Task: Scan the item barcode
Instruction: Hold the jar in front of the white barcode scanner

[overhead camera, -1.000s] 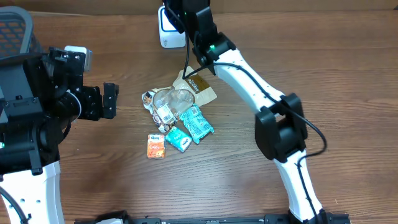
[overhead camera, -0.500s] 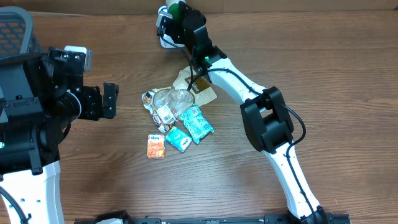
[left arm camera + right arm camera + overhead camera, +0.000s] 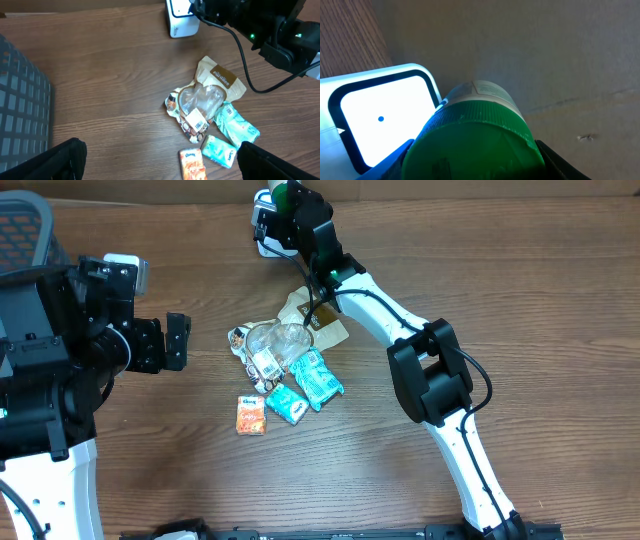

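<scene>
Wood surface [image 3: 530,290], snack pile [image 3: 285,365] in middle. My right end effector [image 3: 285,210] clamped on green-capped bottle [image 3: 475,135], just beside white scanner [image 3: 380,115]. Left end effector [image 3: 160,162] wide open, empty.

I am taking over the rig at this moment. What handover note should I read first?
Left gripper: open, empty, above the table to the left of the pile of packs.
Right gripper: shut on the green-capped bottle, held close to the white scanner at the far edge.
Done: bottle lifted and presented.
Left: confirm the scan, which the pictures cannot show, then probably put the bottle down.
</scene>
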`<act>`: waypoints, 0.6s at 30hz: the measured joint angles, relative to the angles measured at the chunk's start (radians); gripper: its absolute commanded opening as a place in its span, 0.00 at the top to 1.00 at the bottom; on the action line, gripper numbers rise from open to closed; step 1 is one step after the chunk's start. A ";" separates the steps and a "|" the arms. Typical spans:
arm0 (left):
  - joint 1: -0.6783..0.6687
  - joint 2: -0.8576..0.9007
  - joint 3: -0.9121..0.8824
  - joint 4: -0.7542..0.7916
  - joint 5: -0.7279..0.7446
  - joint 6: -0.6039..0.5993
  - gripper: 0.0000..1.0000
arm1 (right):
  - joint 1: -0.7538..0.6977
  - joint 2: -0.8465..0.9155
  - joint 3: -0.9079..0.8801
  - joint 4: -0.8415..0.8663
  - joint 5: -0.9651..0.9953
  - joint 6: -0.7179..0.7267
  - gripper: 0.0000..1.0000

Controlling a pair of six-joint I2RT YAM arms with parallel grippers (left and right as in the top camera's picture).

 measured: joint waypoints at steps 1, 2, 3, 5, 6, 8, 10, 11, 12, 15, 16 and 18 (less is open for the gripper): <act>0.000 0.000 0.000 0.000 0.000 0.000 0.01 | 0.000 0.000 0.000 0.000 0.000 0.000 0.74; 0.000 0.000 0.000 0.000 0.000 0.000 0.00 | 0.000 0.000 0.000 0.000 0.000 0.001 0.74; 0.000 0.000 0.000 0.000 0.000 0.000 0.01 | 0.000 0.000 0.000 0.000 0.000 0.003 0.74; 0.000 0.000 0.000 0.000 0.000 0.000 0.00 | 0.000 0.000 0.000 0.000 -0.001 0.014 0.74; 0.000 0.000 0.000 0.000 0.000 0.000 0.01 | 0.000 0.000 0.000 0.000 -0.002 0.028 0.74; 0.000 0.000 0.000 0.000 0.000 0.000 0.00 | 0.000 0.000 0.000 -0.002 -0.005 0.053 0.74; 0.000 0.000 0.000 0.000 0.000 0.000 0.00 | 0.000 -0.005 0.000 -0.015 -0.011 0.095 0.74; 0.000 0.000 0.000 0.000 0.000 0.000 0.00 | 0.000 -0.008 0.000 -0.029 -0.013 0.115 0.75; 0.000 0.000 0.000 0.000 0.000 0.000 0.00 | 0.000 -0.016 0.000 -0.050 -0.014 0.149 0.74; 0.000 0.000 0.000 0.000 0.000 0.000 0.00 | 0.000 -0.055 0.000 -0.140 -0.029 0.237 0.74; 0.000 0.000 0.000 0.000 0.000 0.000 0.00 | 0.000 -0.077 0.000 -0.179 -0.040 0.275 0.74; 0.000 0.000 0.000 0.000 0.000 0.000 0.00 | 0.000 -0.125 0.000 -0.247 -0.063 0.356 0.74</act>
